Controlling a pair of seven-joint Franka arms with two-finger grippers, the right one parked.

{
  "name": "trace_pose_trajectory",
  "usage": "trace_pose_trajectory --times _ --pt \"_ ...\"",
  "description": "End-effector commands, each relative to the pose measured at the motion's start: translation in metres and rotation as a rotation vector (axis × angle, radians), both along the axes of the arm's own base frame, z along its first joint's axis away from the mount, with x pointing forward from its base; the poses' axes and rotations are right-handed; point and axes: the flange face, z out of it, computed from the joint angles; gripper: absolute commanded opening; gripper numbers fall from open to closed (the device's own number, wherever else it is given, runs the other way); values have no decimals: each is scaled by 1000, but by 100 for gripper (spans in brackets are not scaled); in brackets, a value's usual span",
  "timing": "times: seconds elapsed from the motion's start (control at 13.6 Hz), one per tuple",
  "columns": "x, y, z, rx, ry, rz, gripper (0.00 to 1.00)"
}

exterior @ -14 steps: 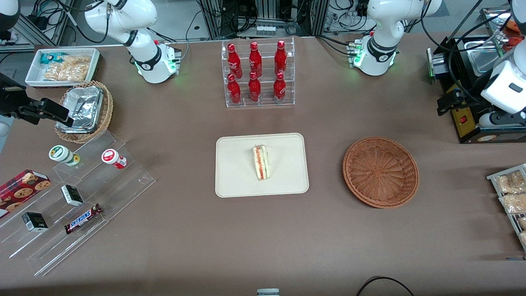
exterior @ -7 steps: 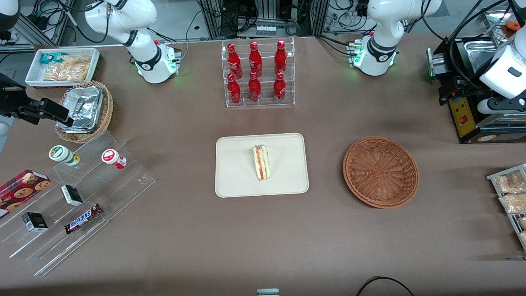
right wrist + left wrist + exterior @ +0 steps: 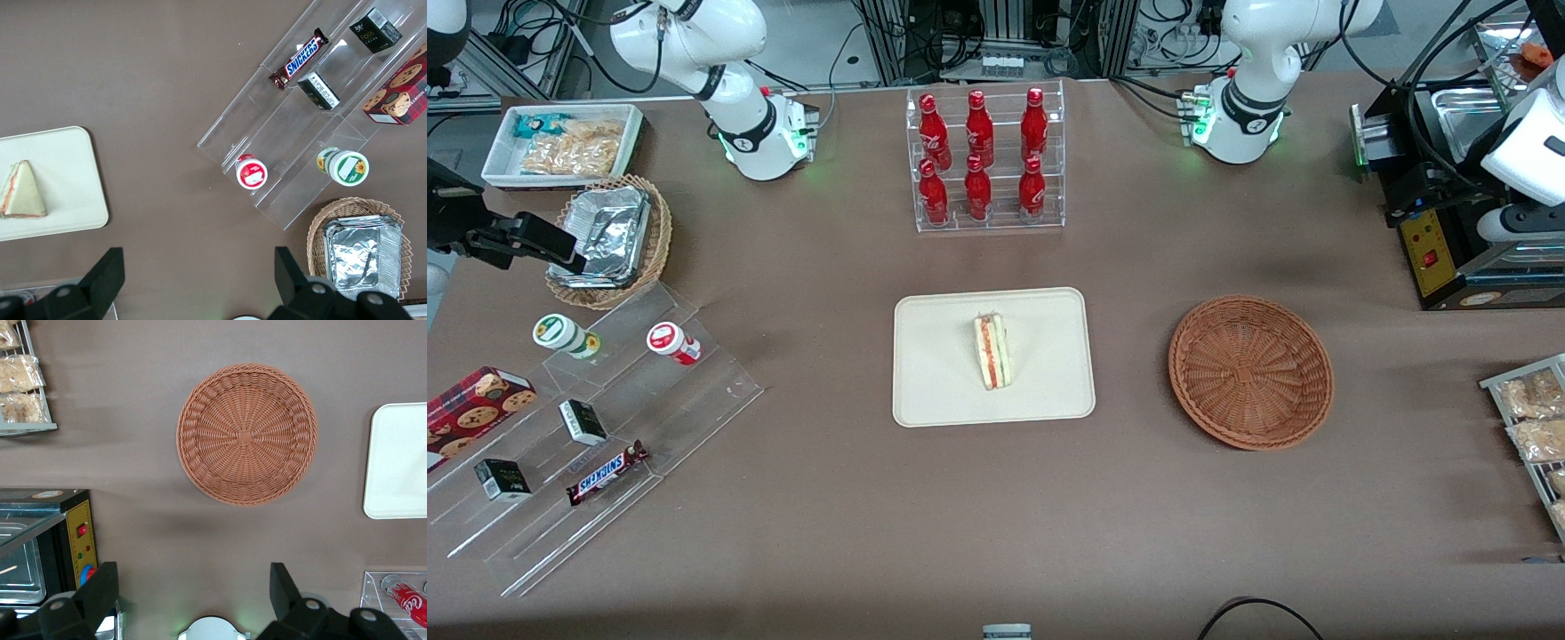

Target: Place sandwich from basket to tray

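The sandwich [image 3: 993, 352] lies on the cream tray [image 3: 934, 373] in the middle of the table, its red and green cut edge facing up. It also shows in the right wrist view as a white wedge [image 3: 21, 192] on that tray [image 3: 67, 173]. The reddish-brown basket [image 3: 1251, 372] sits beside the tray toward the working arm's end and holds nothing [image 3: 247, 433]. My gripper [image 3: 193, 577] hangs open and empty high over the table, farther from the front camera than the basket, near the black appliance [image 3: 1409, 191]. A corner of the tray [image 3: 400, 460] shows in the left wrist view.
A clear rack of red bottles [image 3: 983, 160] stands farther back than the tray. A black oven-like appliance [image 3: 1449, 258] and a wire rack of snack packs [image 3: 1534, 418] sit at the working arm's end. Acrylic steps with snacks [image 3: 596, 427] and a foil-filled tan basket [image 3: 609, 240] lie toward the parked arm's end.
My arm's wrist and gripper have drawn back, away from the front camera and toward the table's end. Sandwich, tray and basket have not moved.
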Motion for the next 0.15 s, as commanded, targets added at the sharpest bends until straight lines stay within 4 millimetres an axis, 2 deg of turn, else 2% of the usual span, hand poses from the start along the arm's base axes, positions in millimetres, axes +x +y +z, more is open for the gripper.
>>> trace_pose_trajectory --times 0.0,0.07 --pt "1 1 5 6 -9 11 100" --pt "2 2 4 6 -7 14 100"
